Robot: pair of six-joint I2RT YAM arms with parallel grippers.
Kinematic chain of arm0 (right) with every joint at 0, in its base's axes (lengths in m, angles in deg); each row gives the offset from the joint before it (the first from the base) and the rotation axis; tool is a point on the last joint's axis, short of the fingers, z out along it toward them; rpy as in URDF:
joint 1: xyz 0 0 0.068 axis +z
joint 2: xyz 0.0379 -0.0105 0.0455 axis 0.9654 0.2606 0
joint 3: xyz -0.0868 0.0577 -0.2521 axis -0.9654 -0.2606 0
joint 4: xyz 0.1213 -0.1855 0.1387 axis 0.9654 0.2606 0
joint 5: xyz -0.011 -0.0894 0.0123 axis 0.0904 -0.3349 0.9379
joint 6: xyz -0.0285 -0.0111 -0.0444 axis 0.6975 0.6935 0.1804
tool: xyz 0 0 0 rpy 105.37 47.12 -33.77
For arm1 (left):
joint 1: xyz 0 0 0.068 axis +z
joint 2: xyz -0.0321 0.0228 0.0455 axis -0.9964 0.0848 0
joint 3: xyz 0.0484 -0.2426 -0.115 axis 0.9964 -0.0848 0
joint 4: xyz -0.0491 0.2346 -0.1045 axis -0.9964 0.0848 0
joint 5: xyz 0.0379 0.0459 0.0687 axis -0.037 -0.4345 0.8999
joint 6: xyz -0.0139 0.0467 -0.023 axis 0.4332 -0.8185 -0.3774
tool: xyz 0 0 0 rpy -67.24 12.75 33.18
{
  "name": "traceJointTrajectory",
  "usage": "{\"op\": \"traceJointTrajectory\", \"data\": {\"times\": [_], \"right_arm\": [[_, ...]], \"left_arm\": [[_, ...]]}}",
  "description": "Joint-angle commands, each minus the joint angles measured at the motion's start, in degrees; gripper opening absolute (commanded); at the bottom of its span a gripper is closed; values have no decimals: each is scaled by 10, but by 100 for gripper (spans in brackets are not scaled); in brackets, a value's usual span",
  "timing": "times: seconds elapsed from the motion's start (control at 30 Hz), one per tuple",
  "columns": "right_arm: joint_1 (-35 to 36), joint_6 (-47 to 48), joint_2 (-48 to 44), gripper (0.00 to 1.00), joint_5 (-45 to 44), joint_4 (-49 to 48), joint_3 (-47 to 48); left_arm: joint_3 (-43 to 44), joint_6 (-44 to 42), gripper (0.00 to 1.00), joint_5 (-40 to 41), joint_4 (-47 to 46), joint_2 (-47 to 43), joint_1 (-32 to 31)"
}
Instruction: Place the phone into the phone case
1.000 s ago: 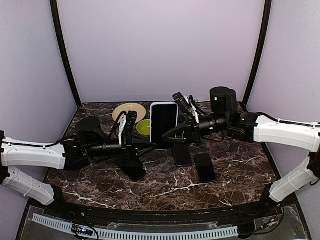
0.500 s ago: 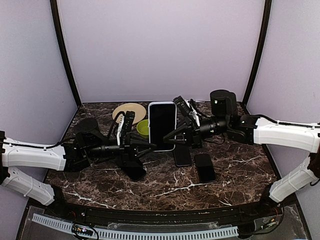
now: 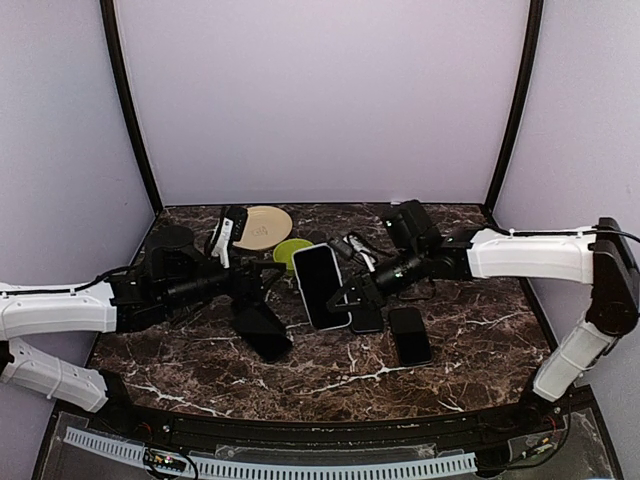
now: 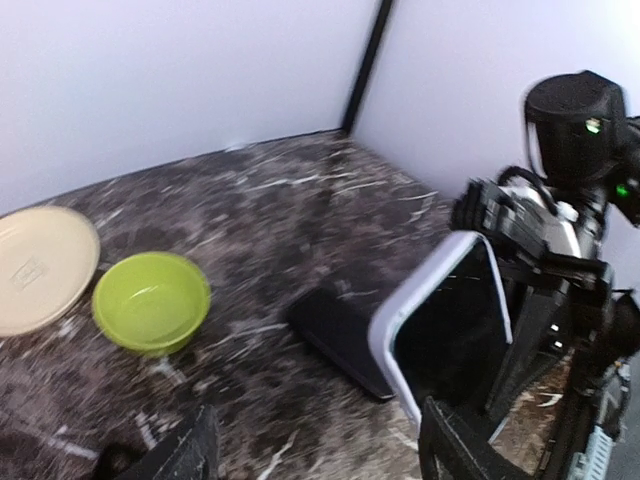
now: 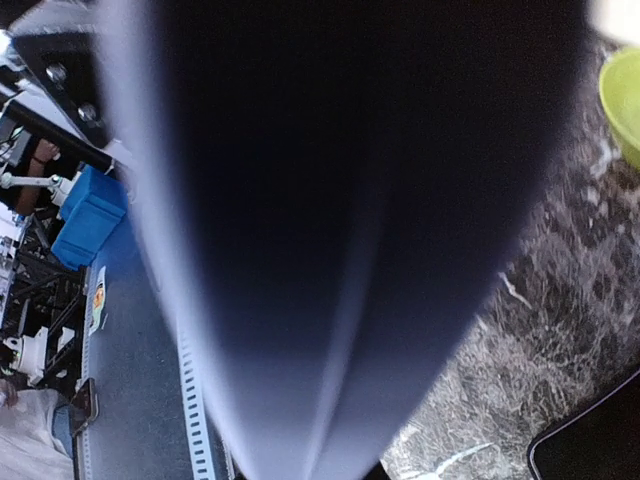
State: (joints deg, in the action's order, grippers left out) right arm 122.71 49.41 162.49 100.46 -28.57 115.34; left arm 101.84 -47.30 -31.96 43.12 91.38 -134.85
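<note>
The pale lavender phone case point(image 3: 298, 277) is tilted just above the table at centre, and the black phone point(image 3: 321, 284) fills its rim. My right gripper point(image 3: 352, 294) is shut on the case's lower right edge. In the right wrist view the case point(image 5: 330, 200) is a blur covering the fingers. My left gripper point(image 3: 267, 281) stands open to the left of the case and does not touch it. In the left wrist view its fingers point(image 4: 452, 452) frame bare table, with the case point(image 4: 386, 345) and its dark screen point(image 4: 450, 330) at the right.
Three bare black phones lie flat: one point(image 3: 262, 335) under the left arm, one point(image 3: 366, 318) beside the case, one point(image 3: 410, 335) to the right. A green bowl point(image 3: 289, 252) and a beige plate point(image 3: 263, 226) stand at the back. Another view shows the bowl point(image 4: 150, 300).
The left gripper has opened, let go of the case and drawn back left. The right arm has swung the case from upright down to a low tilt.
</note>
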Motion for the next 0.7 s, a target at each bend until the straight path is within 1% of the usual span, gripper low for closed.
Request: {"op": "traceJointTrajectory", "data": {"times": [0.0, 0.17, 0.23, 0.27, 0.3, 0.33, 0.43, 0.53, 0.6, 0.67], "right_arm": [[-6, -43, 83, 0, -1, 30, 58], [-8, -61, 179, 0, -10, 54, 110], [-12, -68, 204, 0, -19, 61, 122], [-16, -71, 214, 2, -28, 64, 128], [-18, -76, 222, 9, -52, 71, 134], [-20, -77, 230, 12, -71, 80, 140], [-22, -65, 249, 19, -154, 117, 158], [-22, -64, 267, 32, -230, 153, 175], [-21, -67, 268, 39, -277, 168, 181], [-19, -70, 260, 44, -318, 175, 181]], "left_arm": [[21, 38, 69, 134, 157, 16, 21], [41, 58, 65, 108, 177, 73, 23], [52, 63, 64, 103, 190, 95, 23], [55, 64, 64, 101, 199, 109, 23], [62, 64, 64, 99, 203, 115, 23], [66, 64, 64, 97, 206, 127, 23], [81, 61, 63, 91, 226, 144, 23], [86, 56, 62, 86, 231, 156, 23], [90, 55, 62, 86, 238, 160, 23], [91, 54, 62, 88, 244, 161, 23]]}}
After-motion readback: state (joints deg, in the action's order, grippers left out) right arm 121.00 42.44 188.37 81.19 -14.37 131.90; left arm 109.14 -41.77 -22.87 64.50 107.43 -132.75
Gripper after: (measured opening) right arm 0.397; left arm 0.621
